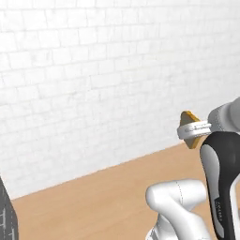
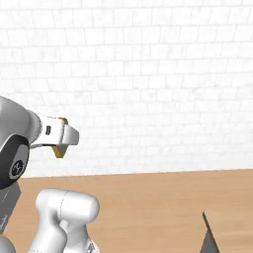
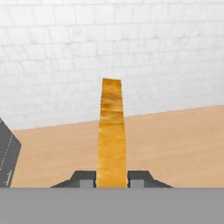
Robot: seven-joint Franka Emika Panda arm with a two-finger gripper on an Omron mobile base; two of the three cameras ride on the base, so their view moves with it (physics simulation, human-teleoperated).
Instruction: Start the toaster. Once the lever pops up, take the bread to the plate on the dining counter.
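One claw [image 3: 112, 179], clamped on bread [image 3: 111, 131] edge

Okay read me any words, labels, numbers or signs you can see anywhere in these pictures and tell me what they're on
Nothing can be read.
Arm: a small line of print runs down its dark link, too blurred to read.
Bread, held edge-on in the gripper: no marking.
Brick wall and wood floor: no signs or text.
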